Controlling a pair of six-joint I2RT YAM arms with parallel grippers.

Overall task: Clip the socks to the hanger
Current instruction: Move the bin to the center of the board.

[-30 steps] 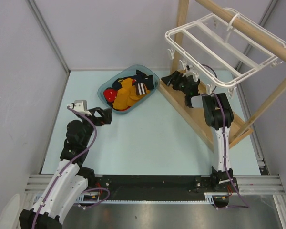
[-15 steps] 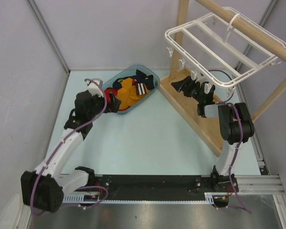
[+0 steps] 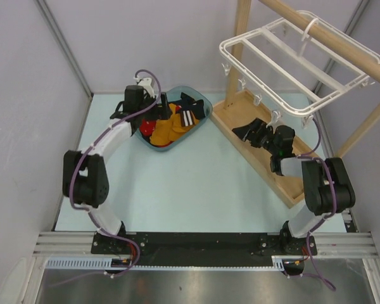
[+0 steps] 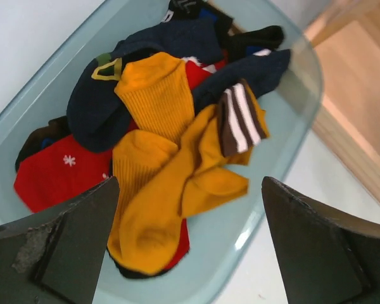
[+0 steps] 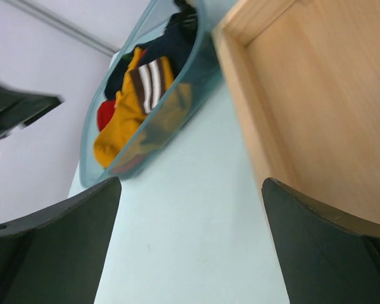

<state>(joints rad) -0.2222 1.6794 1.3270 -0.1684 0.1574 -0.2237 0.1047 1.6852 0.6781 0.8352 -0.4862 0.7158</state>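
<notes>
Mustard-yellow socks lie heaped in a blue-green bin at the back middle of the table. In the left wrist view the socks fill the centre, one with a dark cuff striped white. My left gripper hovers open just above the pile, and its jaws hold nothing. The white hanger hangs by its hook from the wooden rod at the upper right, small clips dangling along its near edge. My right gripper is open and empty, low over the wooden base, pointing at the bin.
Navy socks and a red sock are mixed into the bin. The wooden rack has a long base board, an upright post and a round rod. Grey walls close in left and back.
My left arm has moved further in from the bin's left edge and now hangs over the socks. My right gripper has drawn back from under the hanger's clips, higher over the base board.
</notes>
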